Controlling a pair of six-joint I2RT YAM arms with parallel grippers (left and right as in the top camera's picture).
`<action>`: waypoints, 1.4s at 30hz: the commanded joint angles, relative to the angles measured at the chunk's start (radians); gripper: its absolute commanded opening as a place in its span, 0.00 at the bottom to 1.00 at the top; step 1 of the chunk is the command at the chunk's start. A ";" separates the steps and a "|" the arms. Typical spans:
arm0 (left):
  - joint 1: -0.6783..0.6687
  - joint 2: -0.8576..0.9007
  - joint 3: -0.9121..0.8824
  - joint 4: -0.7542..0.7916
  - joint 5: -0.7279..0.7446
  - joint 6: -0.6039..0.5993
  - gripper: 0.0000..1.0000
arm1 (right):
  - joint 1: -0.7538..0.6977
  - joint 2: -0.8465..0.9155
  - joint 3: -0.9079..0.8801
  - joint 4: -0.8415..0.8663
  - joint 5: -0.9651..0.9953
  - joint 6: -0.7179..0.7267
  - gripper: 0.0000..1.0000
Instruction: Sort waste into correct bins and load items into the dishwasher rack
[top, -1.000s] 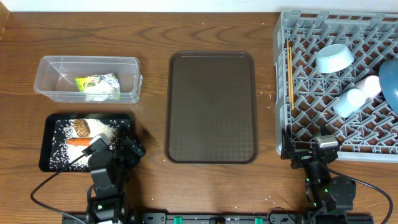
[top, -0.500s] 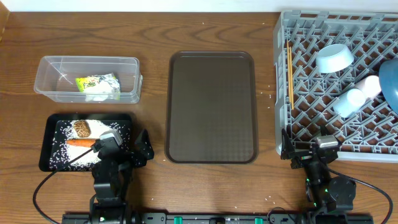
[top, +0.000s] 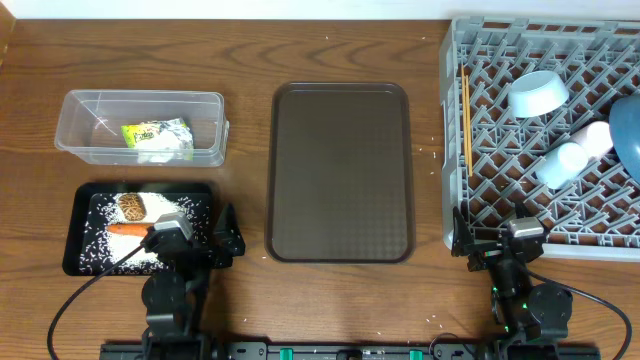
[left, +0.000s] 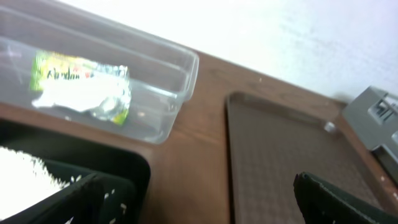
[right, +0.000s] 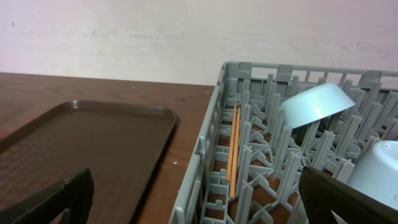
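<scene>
Left pincer (top: 222, 238): jaws spread wide, nothing between them; well above the table, over the black tray's right edge.
Right pincer (top: 497, 240): jaws wide apart and empty; near the table's front edge, at the rack's front left corner.
Black tray (top: 72, 235): flat on the table (top: 250, 60) toward the front left corner.
Carrot (top: 128, 228): lies in the black tray, across its middle.
Brown food lump (top: 131, 207): in the black tray, just behind the carrot.
Rice grains (top: 100, 245): spread over the black tray's floor, around the carrot and lump.
Clear tub (top: 70, 125): behind the black tray on the table's left side, apart from it.
Snack wrapper (top: 157, 138): crumpled, on the tub's floor.
Brown serving tray (top: 340, 170): at the table's middle, long side running front to back.
Dishwasher rack (top: 480, 60): fills the table's right side up to the back edge.
Chopsticks (top: 465, 120): lie together along the rack's left edge.
Light blue bowl (top: 538, 93): tilted on the pegs, toward the rack's back.
Whitish cup (top: 592, 138): on its side, touching the light blue cup.
Light blue cup (top: 558, 165): on its side, in front of the bowl.
Dark blue dish (top: 628, 135): at the rack's right edge, partly cut off.
</scene>
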 joint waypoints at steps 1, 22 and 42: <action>-0.016 -0.059 -0.025 -0.009 0.014 0.043 0.98 | -0.015 -0.006 -0.002 -0.003 -0.005 -0.012 0.99; -0.092 -0.058 -0.060 0.122 -0.039 0.208 0.98 | -0.015 -0.006 -0.002 -0.003 -0.005 -0.012 0.99; -0.040 -0.056 -0.060 0.051 -0.145 0.216 0.98 | -0.015 -0.006 -0.002 -0.003 -0.005 -0.012 0.99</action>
